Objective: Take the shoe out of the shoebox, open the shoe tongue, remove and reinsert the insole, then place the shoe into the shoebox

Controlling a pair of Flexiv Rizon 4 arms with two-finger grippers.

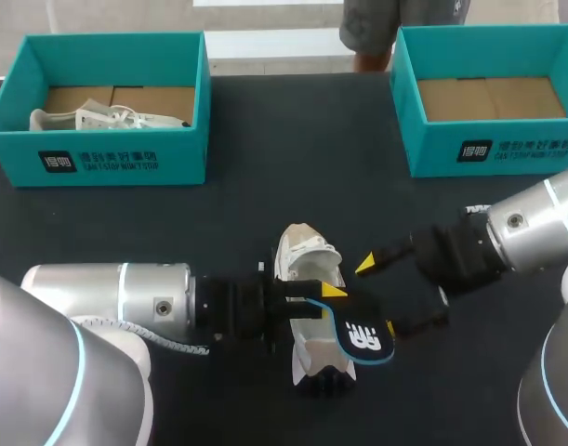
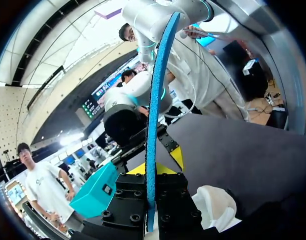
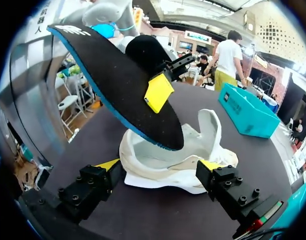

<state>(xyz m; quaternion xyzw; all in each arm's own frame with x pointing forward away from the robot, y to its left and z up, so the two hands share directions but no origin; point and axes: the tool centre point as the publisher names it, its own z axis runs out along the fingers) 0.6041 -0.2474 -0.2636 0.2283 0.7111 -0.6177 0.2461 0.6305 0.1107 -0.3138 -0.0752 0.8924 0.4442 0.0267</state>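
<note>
Step in hand, judged: insole is out, reinsertion pending. The white low-top shoe [image 1: 307,253] lies on the black table [image 1: 265,167], near the middle. The left gripper [image 1: 325,302], at the shoe's 9 o'clock, is clamped on the black foam insole with a blue rim [image 1: 358,339], which it holds raised at the shoe's 5 o'clock. The right gripper [image 1: 381,297], at 3 o'clock, is spread wide, flanking the shoe; no firm contact is evident.

Next move likely calls for steadying the shoe and angling the insole toe-first into its opening.
</note>
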